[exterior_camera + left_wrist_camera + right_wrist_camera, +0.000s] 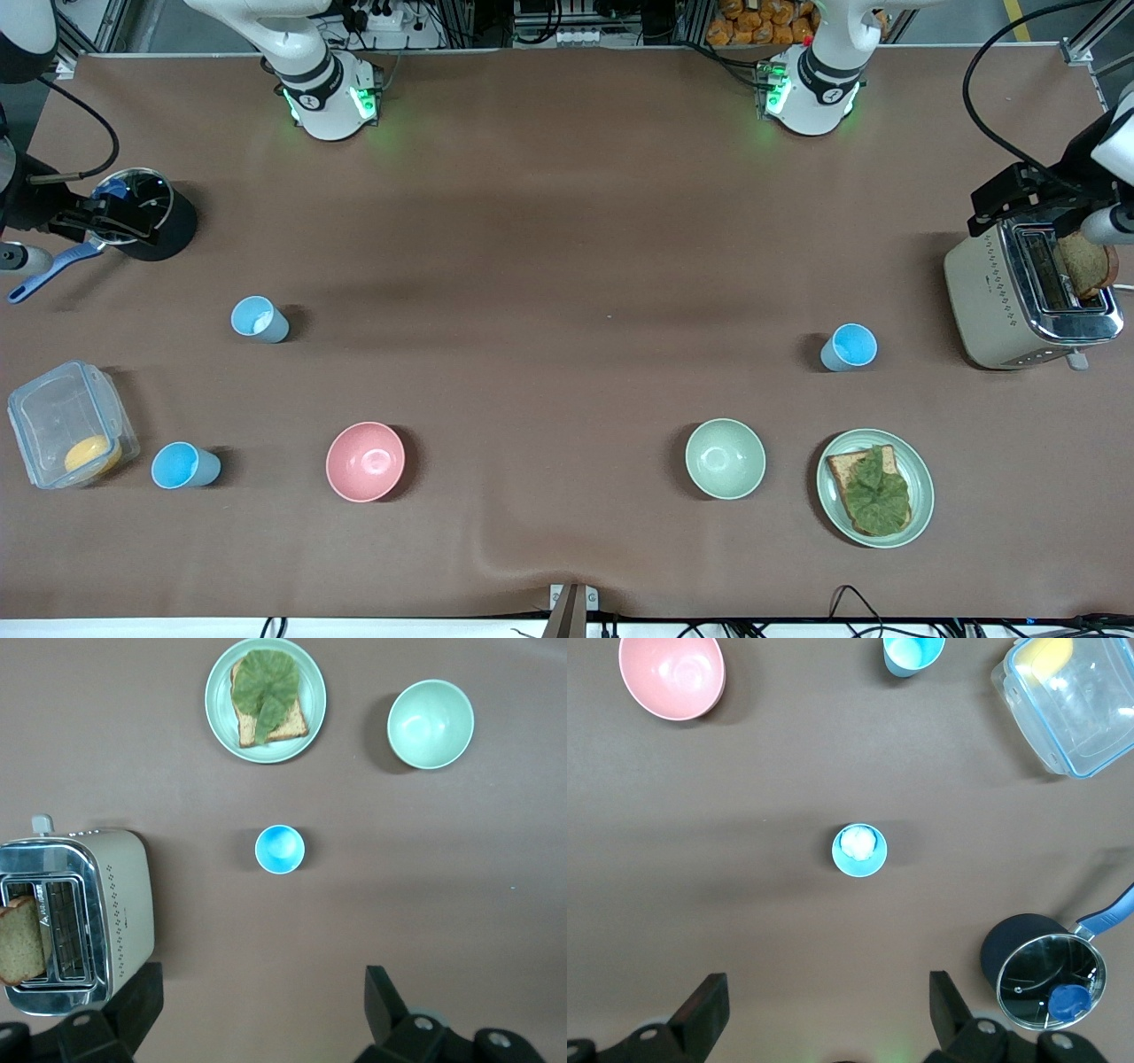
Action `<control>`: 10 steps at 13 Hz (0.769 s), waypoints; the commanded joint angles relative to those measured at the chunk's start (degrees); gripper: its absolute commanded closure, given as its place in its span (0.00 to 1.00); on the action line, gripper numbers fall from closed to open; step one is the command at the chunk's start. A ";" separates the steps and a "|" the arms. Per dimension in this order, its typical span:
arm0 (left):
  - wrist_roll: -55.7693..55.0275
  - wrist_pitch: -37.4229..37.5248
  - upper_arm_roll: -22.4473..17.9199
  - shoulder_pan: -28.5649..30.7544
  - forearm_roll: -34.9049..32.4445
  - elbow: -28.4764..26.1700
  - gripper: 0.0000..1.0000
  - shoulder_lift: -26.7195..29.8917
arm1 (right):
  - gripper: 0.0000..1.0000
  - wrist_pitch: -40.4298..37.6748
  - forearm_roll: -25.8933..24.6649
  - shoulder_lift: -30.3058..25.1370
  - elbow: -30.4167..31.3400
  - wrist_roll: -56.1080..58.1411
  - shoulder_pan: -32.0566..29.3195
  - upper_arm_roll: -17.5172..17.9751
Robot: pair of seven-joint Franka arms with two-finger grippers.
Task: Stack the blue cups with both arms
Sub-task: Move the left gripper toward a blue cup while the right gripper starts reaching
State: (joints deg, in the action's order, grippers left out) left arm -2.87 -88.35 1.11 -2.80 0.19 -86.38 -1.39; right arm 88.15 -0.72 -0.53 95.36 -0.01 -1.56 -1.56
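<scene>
Brown matting covers the desk [567, 221], with both arm bases standing along its robot-side edge.

Three blue cups stand upright and well apart. One blue cup [850, 346] sits toward the left arm's end, beside the toaster [1028, 297] and farther from the front camera than the plate of toast and lettuce [875, 487] and the pale green bowl [725, 458]. A second blue cup [259, 319] stands toward the right arm's end, whitish inside. The third blue cup [183, 465] stands nearer the front camera than the second, between the clear lidded container [66, 425] and the pink bowl [365, 461]. A black saucepan [142, 213] with a glass lid and blue handle sits farther from the camera at that same end.

Both tools show in the front view. The left tool [257, 1001] hangs high over the desk with its fingers [385, 997] spread wide, gripping nothing, the first cup in its wrist view. The right tool [824, 1001] hangs likewise over the desk, fingers [704, 1005] wide apart, gripping nothing, the second cup in its wrist view.
</scene>
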 commanded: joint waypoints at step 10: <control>-0.20 -21.31 -0.23 0.86 -1.51 -18.80 0.00 -5.11 | 0.00 -0.53 -0.07 -1.05 0.71 -1.04 0.77 -0.55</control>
State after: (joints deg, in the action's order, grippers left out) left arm -2.87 -105.88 0.81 -2.08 -0.19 -99.65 -8.47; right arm 87.60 -0.72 -0.54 95.36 -0.02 -1.56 -1.70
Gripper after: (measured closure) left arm 0.000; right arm 0.000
